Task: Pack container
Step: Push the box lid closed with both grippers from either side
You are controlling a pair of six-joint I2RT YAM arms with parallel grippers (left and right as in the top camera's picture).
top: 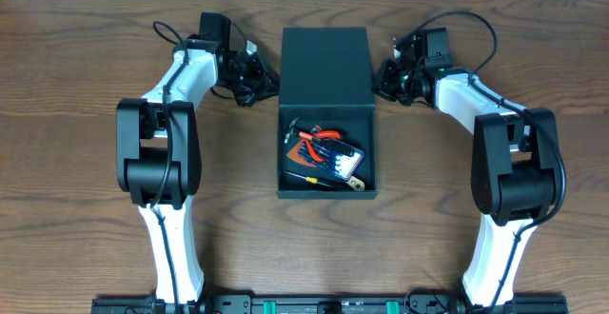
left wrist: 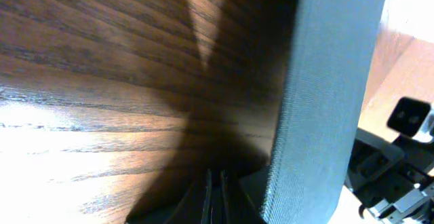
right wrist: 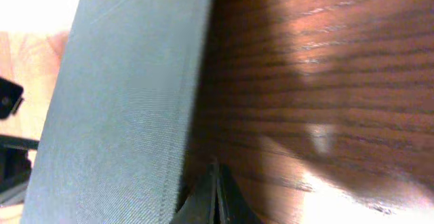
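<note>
The dark teal-black container sits open at the table's middle, its flap lid laid back flat. Inside lie red-handled pliers, a small blue flat pack and a yellow-handled screwdriver. My left gripper is shut and empty, its tips low by the lid's left edge; the lid's teal side fills the left wrist view beside the fingers. My right gripper is shut and empty at the lid's right edge; the lid also shows in the right wrist view next to the fingers.
Brown wooden table all round. Both arm bases stand at the front edge. The table's back edge runs just behind the lid. The other arm's dark hardware shows past the lid in the left wrist view.
</note>
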